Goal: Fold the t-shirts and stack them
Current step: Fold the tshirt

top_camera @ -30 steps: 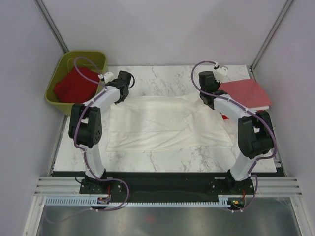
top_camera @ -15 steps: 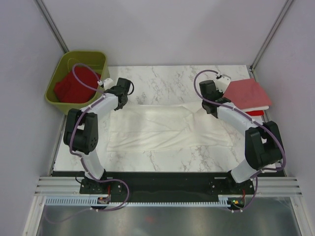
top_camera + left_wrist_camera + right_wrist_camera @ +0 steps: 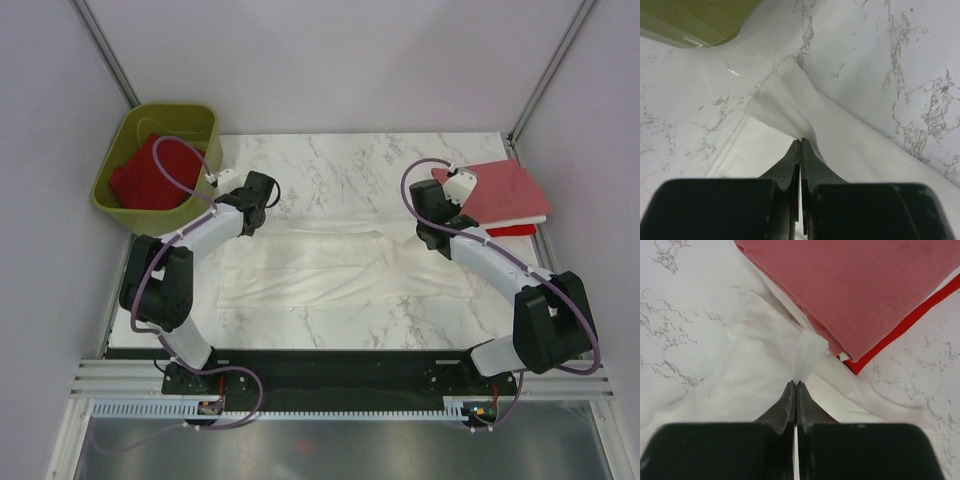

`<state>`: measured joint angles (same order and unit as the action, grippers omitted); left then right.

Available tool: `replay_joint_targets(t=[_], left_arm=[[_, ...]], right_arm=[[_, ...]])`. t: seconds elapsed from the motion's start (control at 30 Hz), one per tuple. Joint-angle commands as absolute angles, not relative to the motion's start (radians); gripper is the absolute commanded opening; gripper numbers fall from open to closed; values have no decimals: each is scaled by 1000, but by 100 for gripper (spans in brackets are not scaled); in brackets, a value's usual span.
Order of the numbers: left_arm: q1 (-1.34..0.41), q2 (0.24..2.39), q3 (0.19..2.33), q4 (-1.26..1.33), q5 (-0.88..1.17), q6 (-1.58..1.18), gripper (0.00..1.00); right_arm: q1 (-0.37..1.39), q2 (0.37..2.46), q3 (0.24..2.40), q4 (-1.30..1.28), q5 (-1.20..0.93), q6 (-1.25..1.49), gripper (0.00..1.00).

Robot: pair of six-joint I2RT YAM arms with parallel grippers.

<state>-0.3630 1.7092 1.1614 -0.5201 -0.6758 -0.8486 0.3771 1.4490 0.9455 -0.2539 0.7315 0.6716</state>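
Observation:
A white t-shirt [image 3: 330, 265] lies spread across the middle of the marble table, its far edge lifted and drawn toward the near side. My left gripper [image 3: 256, 212] is shut on that shirt's far left edge [image 3: 790, 107]; the fingertips [image 3: 801, 141] pinch the cloth. My right gripper [image 3: 432, 232] is shut on the far right edge [image 3: 807, 352], with cloth caught between its tips [image 3: 796, 384]. A folded salmon pink t-shirt [image 3: 500, 190] rests on a folded red t-shirt [image 3: 515, 230] at the right. Another red t-shirt [image 3: 150, 175] sits crumpled in the tub.
An olive-green tub [image 3: 120, 200] stands on the table's far left corner; its wall [image 3: 695, 20] shows in the left wrist view. The pink and red stack [image 3: 875, 285] lies close beyond my right gripper. Bare marble [image 3: 340, 165] lies behind the white shirt.
Both grippers have moved toward the near side, pulling the white shirt's far edge over the rest of it. The shirt's spread has grown narrower front to back.

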Motion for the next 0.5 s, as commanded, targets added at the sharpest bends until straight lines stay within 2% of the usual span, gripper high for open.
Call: replay_joint_targets(t=[0.0, 0.47], left_arm=[[-357, 1651, 1129, -499, -736, -893, 2], [-350, 1625, 1065, -526, -747, -923, 2]], right_arm=[[382, 1385, 925, -247, 753, 689, 1], [403, 1279, 819, -241, 735, 699, 2]])
